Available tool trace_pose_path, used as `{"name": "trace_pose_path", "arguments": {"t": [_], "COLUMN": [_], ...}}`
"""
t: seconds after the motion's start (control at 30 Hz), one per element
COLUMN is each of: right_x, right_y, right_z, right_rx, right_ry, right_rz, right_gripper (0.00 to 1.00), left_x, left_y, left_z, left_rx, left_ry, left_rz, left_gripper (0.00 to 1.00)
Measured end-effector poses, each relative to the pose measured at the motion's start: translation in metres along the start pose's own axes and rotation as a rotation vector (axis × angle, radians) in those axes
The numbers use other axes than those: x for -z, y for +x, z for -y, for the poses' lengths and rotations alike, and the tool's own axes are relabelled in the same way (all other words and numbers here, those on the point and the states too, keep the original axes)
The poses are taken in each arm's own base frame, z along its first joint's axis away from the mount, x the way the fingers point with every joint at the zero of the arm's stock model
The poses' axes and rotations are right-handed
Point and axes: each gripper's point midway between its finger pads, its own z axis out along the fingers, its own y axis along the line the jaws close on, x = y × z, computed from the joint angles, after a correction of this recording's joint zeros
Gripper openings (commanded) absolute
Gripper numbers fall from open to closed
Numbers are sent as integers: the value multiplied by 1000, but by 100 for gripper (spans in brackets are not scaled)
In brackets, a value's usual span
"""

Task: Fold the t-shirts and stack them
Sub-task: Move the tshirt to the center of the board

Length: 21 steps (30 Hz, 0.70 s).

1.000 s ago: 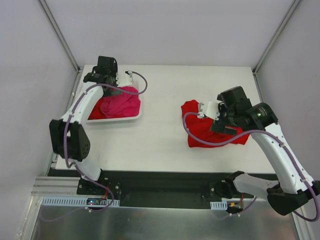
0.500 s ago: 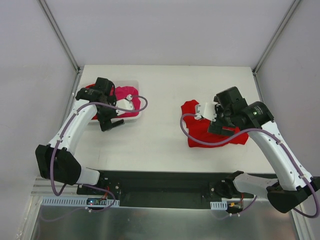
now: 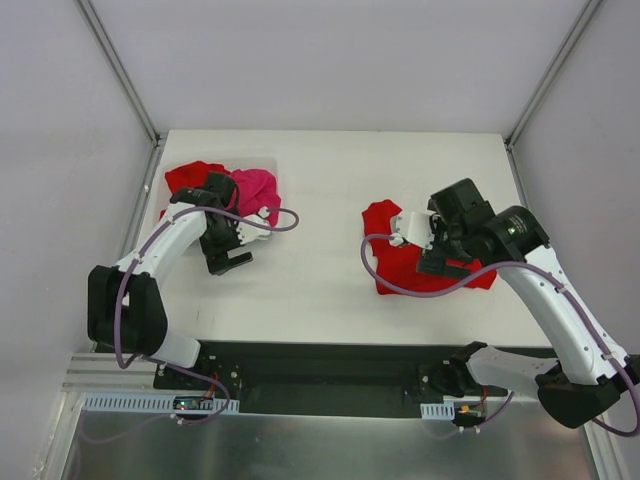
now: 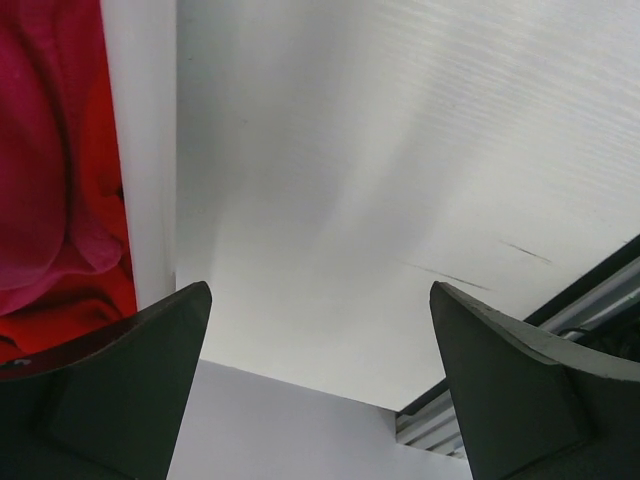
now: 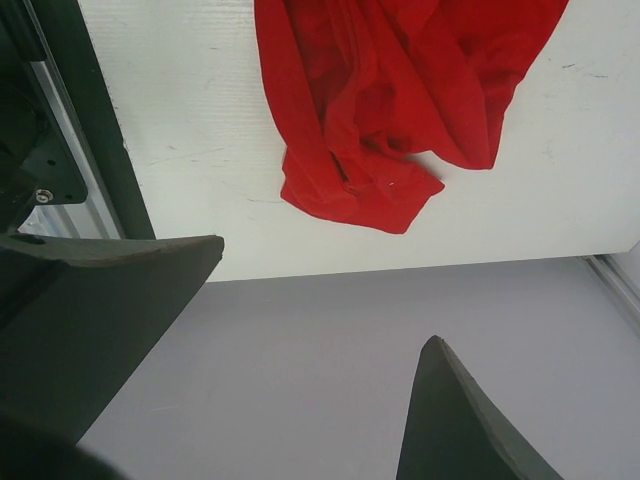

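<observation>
Finds left gripper (image 4: 320, 290) spread apart, empty, at six o'clock of pink t-shirt (image 3: 256, 190) and red t-shirt (image 3: 190, 177) in basket (image 4: 140, 150). Finds right gripper (image 5: 325, 290) spread apart, empty, above loose red t-shirt (image 3: 400, 268).

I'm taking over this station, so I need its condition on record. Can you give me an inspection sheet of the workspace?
Surface: white table, faint scuffs.
Job's things: loose red t-shirt crumpled at right; pink t-shirt and second red t-shirt heaped in white basket; none folded.
Clutter: nothing seen.
Grippers: left gripper open, empty, beside the basket; right gripper open, empty, over the loose red t-shirt.
Cables: left purple cable; right purple cable crosses the loose red t-shirt from above.
Surroundings: grey walls, metal frame post.
</observation>
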Motion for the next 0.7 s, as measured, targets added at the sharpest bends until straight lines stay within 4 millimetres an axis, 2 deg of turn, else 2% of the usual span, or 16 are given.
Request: {"name": "trace_pose_path", "arguments": {"t": [0.07, 0.13, 0.33, 0.7], "right_x": [1, 2, 2, -1], "right_y": [0, 0, 1, 6], "right_z": [-1, -1, -2, -7], "right_rx": [-4, -8, -18, -19], "right_ry": [3, 5, 8, -3], "right_rz": [3, 4, 0, -20], "right_gripper": [96, 96, 96, 96], "left_x": [-5, -10, -15, 6], "left_y": [-1, -1, -2, -5], "left_z": [-5, -12, -23, -46], "left_rx": [-8, -18, -33, -77], "left_ry": [-9, -23, -47, -163], "left_rz": [-8, -18, -30, -32], "left_gripper": [78, 73, 73, 70]}}
